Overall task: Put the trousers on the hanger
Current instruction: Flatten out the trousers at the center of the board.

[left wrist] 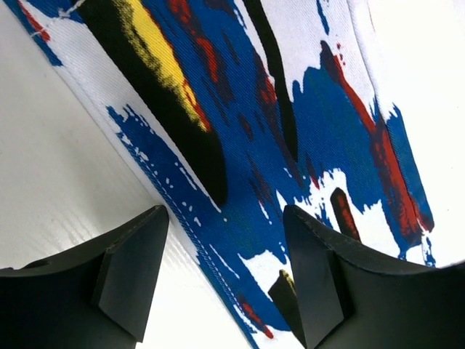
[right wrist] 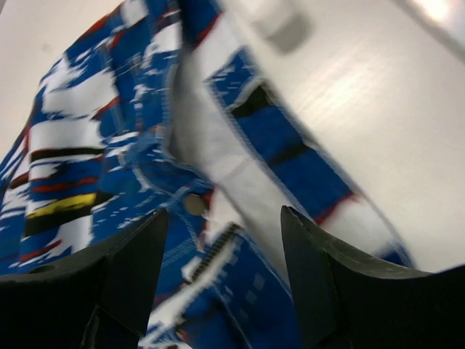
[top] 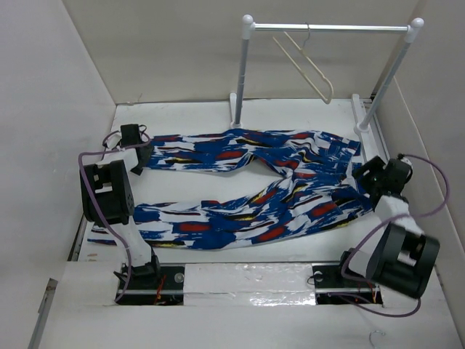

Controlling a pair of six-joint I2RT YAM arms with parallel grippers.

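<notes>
The trousers [top: 240, 218] are laid out flat on the white worktop [top: 290, 116]. Both legs run towards the left and the waist lies at the right, so that each end falls within reach of one arm. They are not yet on the hanger [top: 301, 71], which is hooked over the bar of the garment rail [top: 327, 27] at the far edge, well apart from the fabric.

The left gripper [top: 138, 149] is set over the end of the far leg. In its wrist view the fingers [left wrist: 131, 269] are seen spread, with the stitched hem [left wrist: 182, 211] running between them; nothing is pinched. The placement reads as a preparation for taking that hem by its edge.

The right gripper [top: 367, 174] is set at the waist end. Its fingers [right wrist: 127, 269] are likewise spread, above the opened fly, where a button [right wrist: 195, 205] and the zip teeth [right wrist: 214, 254] are shown beside the turned-back waistband [right wrist: 283, 138]. No fabric is gripped here either. Whether the tips touch the cloth cannot be told.

The two ends appear to be addressed together so that the garment can be lifted taut rather than dragged in a bunch.

No bin, box or tray is visible. The only carrier is the rail, and only the hanger is seen on it.
</notes>
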